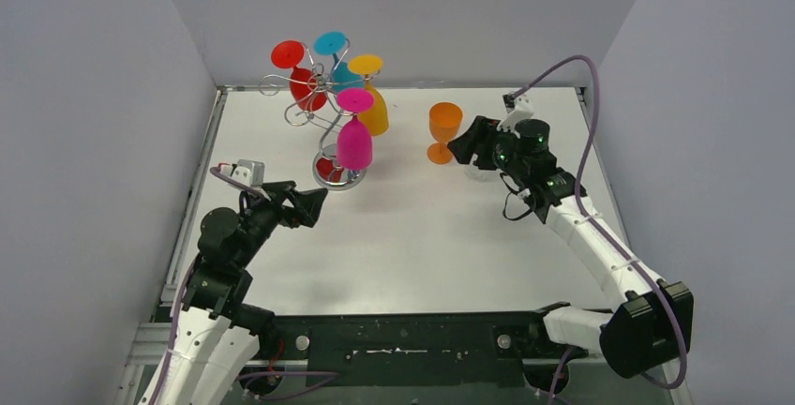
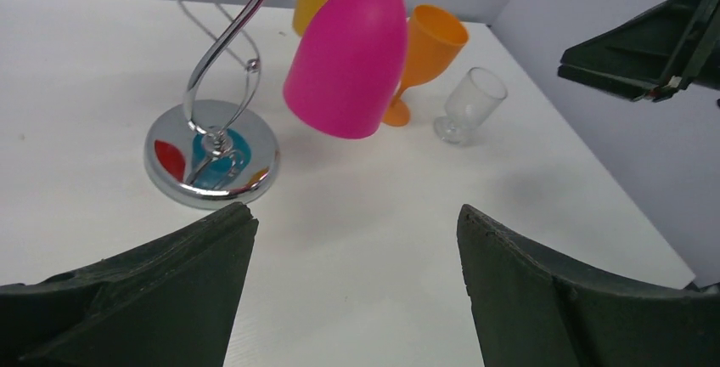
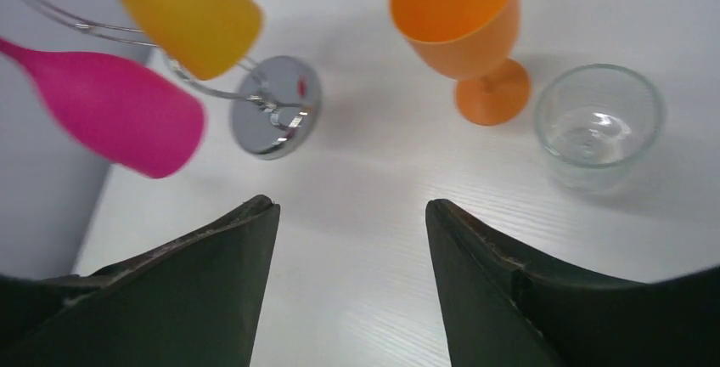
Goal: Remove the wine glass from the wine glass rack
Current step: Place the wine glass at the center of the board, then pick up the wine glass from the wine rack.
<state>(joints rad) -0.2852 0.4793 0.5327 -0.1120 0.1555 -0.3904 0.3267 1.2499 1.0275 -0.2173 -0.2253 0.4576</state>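
Observation:
The wine glass rack (image 1: 328, 133) stands at the back left on its round shiny base (image 2: 210, 156). Red (image 1: 302, 82), cyan (image 1: 339, 67), yellow (image 1: 372, 105) and magenta (image 1: 354, 138) wine glasses hang from it upside down. An orange wine glass (image 1: 444, 128) stands upright on the table to the right of the rack. My right gripper (image 3: 351, 206) is open and empty, just right of the orange glass (image 3: 463, 31). My left gripper (image 2: 353, 214) is open and empty, near the rack's base and below the magenta glass (image 2: 348, 61).
A small clear glass (image 3: 599, 125) stands upright beside the orange glass, close under my right gripper (image 1: 466, 147). Grey walls close in the white table (image 1: 422, 246) at the back and on both sides.

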